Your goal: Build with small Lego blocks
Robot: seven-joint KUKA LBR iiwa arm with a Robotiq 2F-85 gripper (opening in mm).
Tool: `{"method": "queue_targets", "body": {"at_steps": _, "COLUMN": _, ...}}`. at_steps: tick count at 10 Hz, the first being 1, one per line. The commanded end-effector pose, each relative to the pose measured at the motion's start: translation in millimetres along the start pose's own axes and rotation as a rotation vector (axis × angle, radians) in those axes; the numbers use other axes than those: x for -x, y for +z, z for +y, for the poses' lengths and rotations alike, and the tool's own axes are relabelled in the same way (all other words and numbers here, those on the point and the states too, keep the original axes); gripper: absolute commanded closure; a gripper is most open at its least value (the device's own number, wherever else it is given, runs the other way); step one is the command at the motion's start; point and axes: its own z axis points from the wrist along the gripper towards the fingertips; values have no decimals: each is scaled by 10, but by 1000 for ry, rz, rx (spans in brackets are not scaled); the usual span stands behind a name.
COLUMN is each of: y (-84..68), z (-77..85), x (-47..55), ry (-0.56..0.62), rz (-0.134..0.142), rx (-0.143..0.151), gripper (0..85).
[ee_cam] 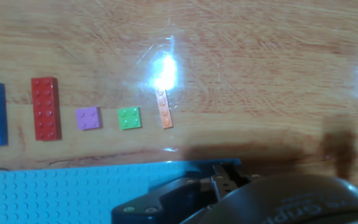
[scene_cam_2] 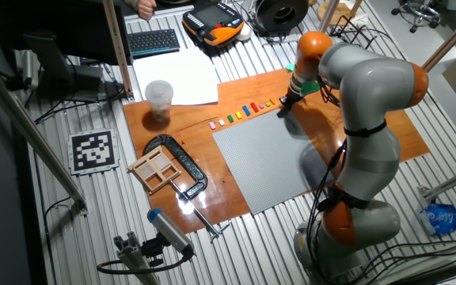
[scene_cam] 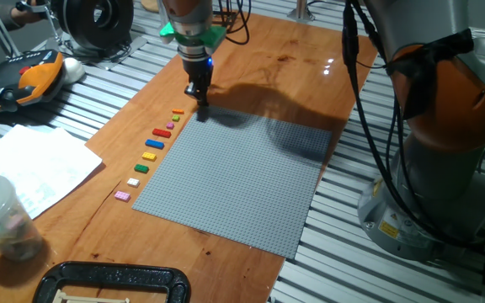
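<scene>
Gripper (scene_cam: 200, 95) low at grey baseplate (scene_cam: 242, 181) far corner; fingers nearly shut, grip contents unknown. Small Lego blocks (scene_cam: 152, 145) lined up on wood just beside baseplate edge. Risk: descent clipping orange plate (ee_cam: 164, 109), scattering row.

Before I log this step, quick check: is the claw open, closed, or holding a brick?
Claw: fingertips close together at the corner of the large grey studded baseplate; whether anything is held cannot be told.
</scene>
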Motion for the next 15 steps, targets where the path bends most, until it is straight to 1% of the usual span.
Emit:
{"method": "queue_targets", "body": {"at_steps": 1, "y": 5, "z": 10, "x": -8, "ry": 1, "rz": 0, "rx": 0, "gripper": 850}}
{"method": "queue_targets", "body": {"at_steps": 2, "y": 12, "z": 28, "x": -25, "ry": 4, "rz": 0, "rx": 1, "gripper": 850}}
{"method": "queue_targets", "body": {"at_steps": 5, "y": 23, "z": 32, "x": -56, "ry": -2, "rz": -2, "rx": -13, "gripper": 850}}
{"method": "queue_targets", "body": {"at_steps": 8, "y": -11, "z": 20, "x": -73, "ry": -2, "rz": 2, "rx": -12, "gripper": 850}}
{"method": "queue_targets", "body": {"at_steps": 12, "y": 22, "z": -20, "x": -91, "ry": -8, "rz": -2, "rx": -13, "gripper": 850}}
{"method": "queue_targets", "body": {"at_steps": 15, "y": 69, "z": -15, "x": -79, "ry": -8, "rz": -9, "rx": -8, "gripper": 850}}
